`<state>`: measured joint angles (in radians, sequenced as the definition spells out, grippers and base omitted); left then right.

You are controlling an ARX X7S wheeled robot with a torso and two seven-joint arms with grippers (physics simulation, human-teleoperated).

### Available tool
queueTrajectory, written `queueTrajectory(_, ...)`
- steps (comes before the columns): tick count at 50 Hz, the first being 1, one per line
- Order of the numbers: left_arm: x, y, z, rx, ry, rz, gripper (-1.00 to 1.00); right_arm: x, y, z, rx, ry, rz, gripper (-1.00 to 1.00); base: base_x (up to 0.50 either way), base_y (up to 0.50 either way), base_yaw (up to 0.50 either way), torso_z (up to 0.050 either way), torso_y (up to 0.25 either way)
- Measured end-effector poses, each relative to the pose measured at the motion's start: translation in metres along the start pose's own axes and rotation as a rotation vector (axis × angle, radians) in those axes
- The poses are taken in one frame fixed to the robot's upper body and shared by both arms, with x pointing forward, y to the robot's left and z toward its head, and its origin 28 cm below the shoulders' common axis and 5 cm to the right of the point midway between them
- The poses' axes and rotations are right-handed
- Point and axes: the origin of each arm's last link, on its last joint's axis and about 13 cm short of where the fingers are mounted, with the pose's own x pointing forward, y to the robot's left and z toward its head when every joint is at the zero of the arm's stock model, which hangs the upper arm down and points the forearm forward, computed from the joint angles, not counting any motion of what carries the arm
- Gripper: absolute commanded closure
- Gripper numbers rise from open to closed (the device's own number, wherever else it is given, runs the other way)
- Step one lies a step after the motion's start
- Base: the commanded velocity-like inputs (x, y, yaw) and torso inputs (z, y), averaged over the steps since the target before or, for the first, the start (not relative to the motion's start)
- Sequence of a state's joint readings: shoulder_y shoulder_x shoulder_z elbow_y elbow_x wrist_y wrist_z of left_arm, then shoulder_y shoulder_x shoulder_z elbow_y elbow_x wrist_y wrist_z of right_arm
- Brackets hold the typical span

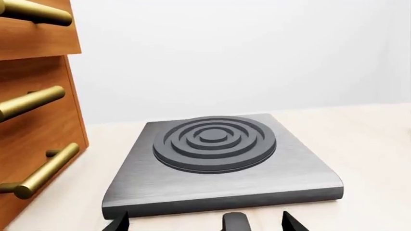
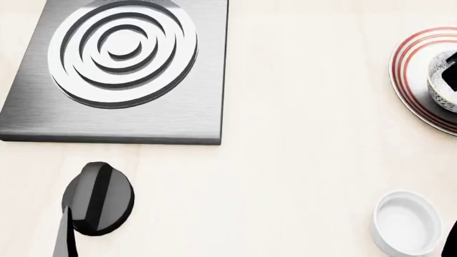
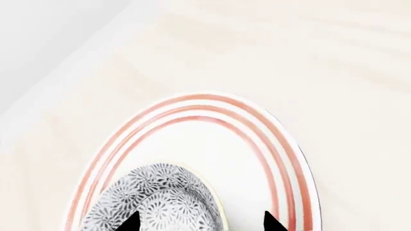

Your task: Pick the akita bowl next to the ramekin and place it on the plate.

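Note:
The akita bowl [image 3: 160, 202], speckled grey and white, sits on the red-ringed plate [image 3: 257, 144], off its centre. My right gripper [image 3: 202, 222] is open right above it. One fingertip [image 3: 132, 222] is over the bowl's inside and the other is over bare plate, so the jaws straddle the bowl's wall without closing on it. In the head view the bowl [image 2: 441, 88] and plate [image 2: 408, 75] are cut by the right edge, and the white ramekin [image 2: 407, 222] stands nearer, at lower right. My left gripper [image 1: 205, 224] is open and empty, low over the counter.
A grey burner slab with raised rings [image 2: 121, 69] lies far left, just ahead of the left gripper. Wooden drawers with brass handles [image 1: 32, 101] stand beside the slab [image 1: 218, 159]. My left arm [image 2: 96, 198] hangs over the pale counter [image 2: 300, 134].

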<state>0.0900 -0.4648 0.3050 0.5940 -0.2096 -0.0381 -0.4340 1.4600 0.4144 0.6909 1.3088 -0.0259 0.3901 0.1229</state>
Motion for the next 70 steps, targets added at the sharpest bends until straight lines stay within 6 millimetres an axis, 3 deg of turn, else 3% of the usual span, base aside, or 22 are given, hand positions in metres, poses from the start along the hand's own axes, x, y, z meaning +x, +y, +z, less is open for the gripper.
queueTrajectory(18,0.000,0.000,-0.001,0.001,0.003,0.000,-1.00,0.000,0.012,0.009,-0.301,-0.208,0.059,-1.00,0.00,0.00,0.00,0.000,0.000)
queueTrajectory(31,0.000,0.000,-0.002,0.000,0.002,0.000,-1.00,-0.013,0.009,0.000,-0.410,-0.336,0.093,-1.00,0.00,0.00,0.00,0.000,0.000)
queueTrajectory(70,-0.003,-0.002,-0.003,0.004,0.003,-0.010,-1.00,-0.080,-0.026,-0.080,-0.526,-0.567,0.294,-1.00,0.00,0.00,0.00,0.000,0.000)
